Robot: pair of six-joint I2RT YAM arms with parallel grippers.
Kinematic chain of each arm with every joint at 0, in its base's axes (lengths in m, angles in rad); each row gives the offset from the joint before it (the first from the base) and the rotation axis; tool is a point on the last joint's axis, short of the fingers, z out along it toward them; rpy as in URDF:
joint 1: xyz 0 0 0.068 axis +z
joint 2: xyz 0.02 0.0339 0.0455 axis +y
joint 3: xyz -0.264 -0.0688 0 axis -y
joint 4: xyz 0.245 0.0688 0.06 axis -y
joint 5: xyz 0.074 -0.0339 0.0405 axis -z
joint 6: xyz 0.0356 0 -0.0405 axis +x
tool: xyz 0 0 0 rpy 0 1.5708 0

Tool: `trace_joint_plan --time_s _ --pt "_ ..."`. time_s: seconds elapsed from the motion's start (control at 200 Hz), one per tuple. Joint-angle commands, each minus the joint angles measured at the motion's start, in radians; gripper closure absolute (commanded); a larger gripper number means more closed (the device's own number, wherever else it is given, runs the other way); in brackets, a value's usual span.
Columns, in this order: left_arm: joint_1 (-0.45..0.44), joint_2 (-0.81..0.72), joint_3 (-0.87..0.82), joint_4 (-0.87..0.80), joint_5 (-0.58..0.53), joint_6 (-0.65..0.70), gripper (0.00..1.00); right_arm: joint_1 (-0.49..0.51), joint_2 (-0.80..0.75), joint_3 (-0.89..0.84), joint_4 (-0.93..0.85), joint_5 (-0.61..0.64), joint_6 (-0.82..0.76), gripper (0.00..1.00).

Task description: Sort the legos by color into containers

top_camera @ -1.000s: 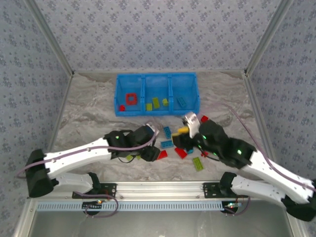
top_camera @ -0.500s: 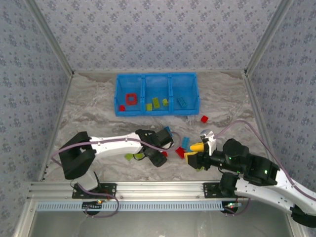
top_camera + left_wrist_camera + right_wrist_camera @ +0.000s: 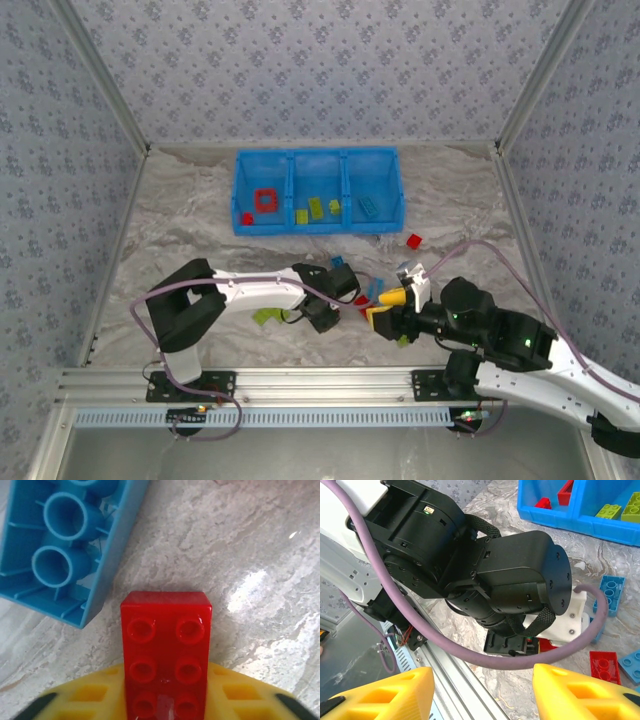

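My left gripper (image 3: 322, 318): fingers seem clamped on red brick (image 3: 166, 650), tips in frame. Blue brick (image 3: 65, 545) just ahead-left, so lift straight, no nudging. Bin (image 3: 318, 158) well ahead. My right gripper (image 3: 482, 690) spread, empty.

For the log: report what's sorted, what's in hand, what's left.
Done: the bin holds a red frame and small red brick on the left, three lime bricks in the middle, one light blue brick on the right. In hand: the left claw looks clamped on a red brick; the right claw is open. Left: several bricks on the table, including a loose red brick and a lime brick.
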Motion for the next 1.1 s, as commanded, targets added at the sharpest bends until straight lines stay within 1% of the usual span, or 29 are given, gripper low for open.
trace_joint_plan --time_s 0.0,0.14,0.225,0.285,0.345,0.42,0.48,0.55,0.61,0.725,0.809,0.869,0.964,1.094 --pt "-0.006 -0.020 0.002 0.023 0.000 -0.007 0.79 0.008 -0.001 0.006 0.022 0.008 0.008 0.44" --pt "-0.008 -0.134 -0.023 0.012 -0.058 -0.063 0.81 0.006 0.025 0.022 0.040 -0.016 -0.018 0.44" --pt "0.023 -0.236 -0.026 -0.035 -0.079 -0.115 0.80 0.009 0.080 0.056 0.057 -0.033 -0.063 0.44" --pt "0.075 -0.308 -0.022 -0.081 -0.080 -0.147 0.79 0.015 0.154 0.093 0.075 -0.046 -0.104 0.44" --pt "0.149 -0.372 -0.009 -0.134 -0.073 -0.162 0.78 0.030 0.235 0.131 0.110 -0.048 -0.144 0.45" --pt "0.264 -0.425 0.025 -0.194 -0.060 -0.153 0.77 0.045 0.338 0.178 0.177 -0.057 -0.189 0.45" --pt "0.368 -0.432 0.065 -0.235 -0.052 -0.138 0.76 0.046 0.410 0.215 0.227 -0.059 -0.220 0.46" --pt "0.482 -0.405 0.117 -0.267 -0.032 -0.109 0.76 0.047 0.474 0.244 0.290 -0.054 -0.261 0.46" --pt "0.556 -0.357 0.168 -0.283 -0.028 -0.073 0.76 0.046 0.526 0.269 0.336 -0.033 -0.275 0.46" --pt "0.647 -0.222 0.282 -0.290 -0.040 0.033 0.76 0.047 0.610 0.298 0.433 0.025 -0.301 0.44" --pt "0.710 -0.104 0.379 -0.305 -0.038 0.091 0.76 0.044 0.668 0.334 0.454 0.043 -0.306 0.44" --pt "0.735 -0.022 0.449 -0.323 -0.035 0.115 0.76 0.043 0.701 0.358 0.457 0.039 -0.307 0.44" --pt "0.741 0.081 0.536 -0.338 -0.039 0.136 0.75 0.041 0.724 0.367 0.468 0.036 -0.296 0.44" --pt "0.742 0.176 0.596 -0.331 -0.057 0.153 0.74 0.038 0.719 0.345 0.483 0.036 -0.275 0.44"
